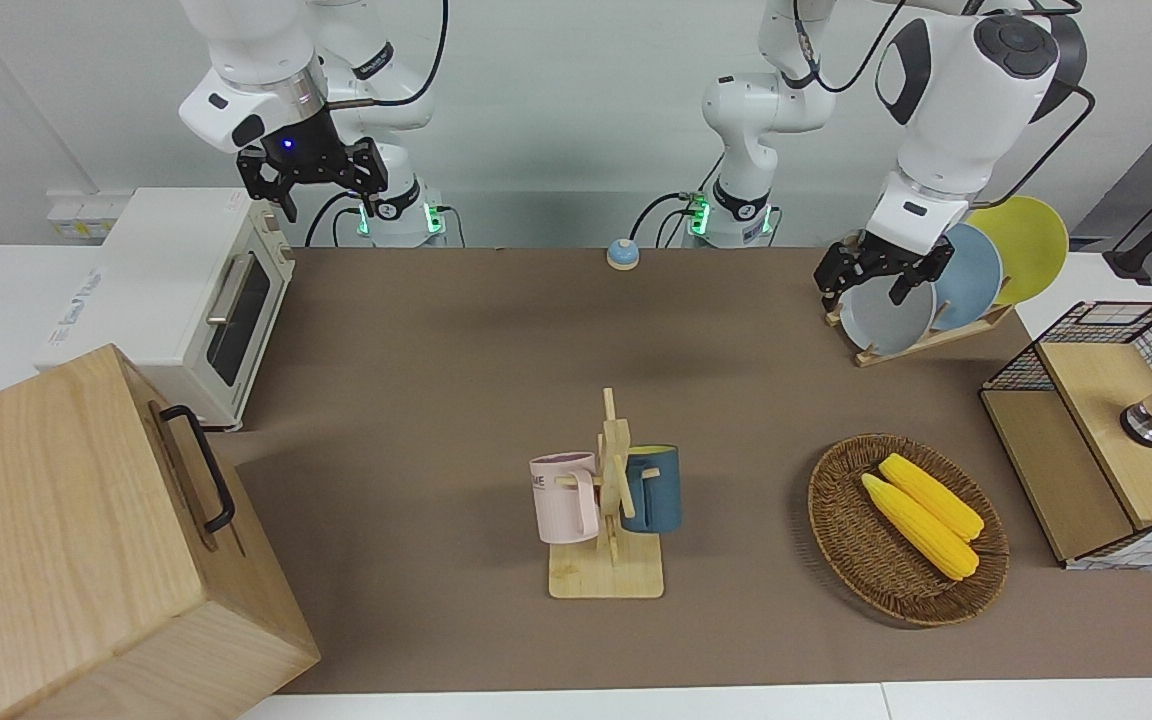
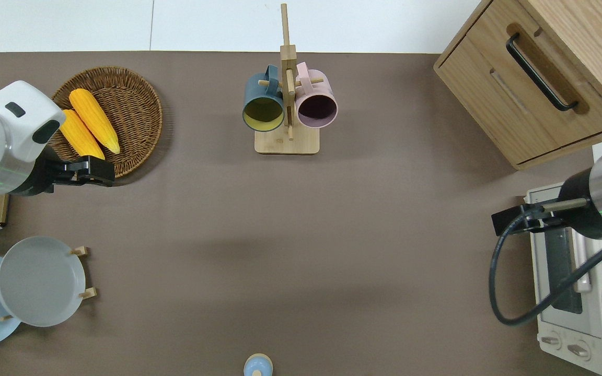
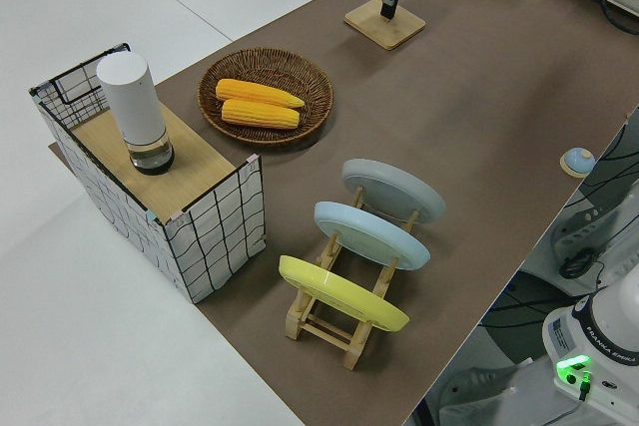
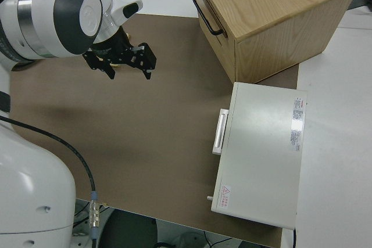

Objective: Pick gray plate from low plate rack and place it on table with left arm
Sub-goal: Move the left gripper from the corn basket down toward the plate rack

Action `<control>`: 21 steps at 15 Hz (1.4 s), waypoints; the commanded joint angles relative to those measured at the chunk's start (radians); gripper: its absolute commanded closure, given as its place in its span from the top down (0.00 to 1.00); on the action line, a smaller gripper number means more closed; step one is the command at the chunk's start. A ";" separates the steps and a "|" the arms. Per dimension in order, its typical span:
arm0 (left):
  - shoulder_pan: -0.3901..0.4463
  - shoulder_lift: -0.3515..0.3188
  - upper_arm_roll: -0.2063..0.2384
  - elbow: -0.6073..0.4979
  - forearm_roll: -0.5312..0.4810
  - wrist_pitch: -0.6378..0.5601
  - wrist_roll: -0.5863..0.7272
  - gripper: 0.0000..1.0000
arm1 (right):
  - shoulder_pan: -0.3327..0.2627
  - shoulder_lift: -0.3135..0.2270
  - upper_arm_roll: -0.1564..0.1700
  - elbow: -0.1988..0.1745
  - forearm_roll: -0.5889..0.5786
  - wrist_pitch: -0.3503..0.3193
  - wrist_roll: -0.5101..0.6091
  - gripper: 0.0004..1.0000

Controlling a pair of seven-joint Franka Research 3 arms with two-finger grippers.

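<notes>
The gray plate leans in the slot of the low plate rack nearest the table's middle, at the left arm's end of the table. It also shows in the overhead view and the left side view. My left gripper is open and empty, up in the air. In the overhead view the left gripper is over the table at the wicker basket's rim, between the basket and the rack. The right arm is parked, its gripper open.
A blue plate and a yellow plate stand in the same rack. A wicker basket holds two corn cobs. A mug stand with two mugs, a wooden cabinet, a toaster oven, a wire crate and a small blue knob are also on the table.
</notes>
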 commanded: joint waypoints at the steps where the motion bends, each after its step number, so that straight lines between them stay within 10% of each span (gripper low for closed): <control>1: 0.003 -0.013 0.000 -0.007 -0.015 -0.030 -0.045 1.00 | -0.013 -0.005 0.006 0.006 0.003 -0.015 -0.003 0.99; 13: 0.005 -0.010 -0.014 -0.061 -0.001 -0.010 -0.070 0.99 | -0.013 -0.005 0.006 0.006 0.003 -0.015 -0.003 0.99; 21: 0.005 -0.023 -0.001 -0.165 0.223 -0.047 -0.001 0.99 | -0.015 -0.005 0.006 0.006 0.005 -0.015 -0.003 0.99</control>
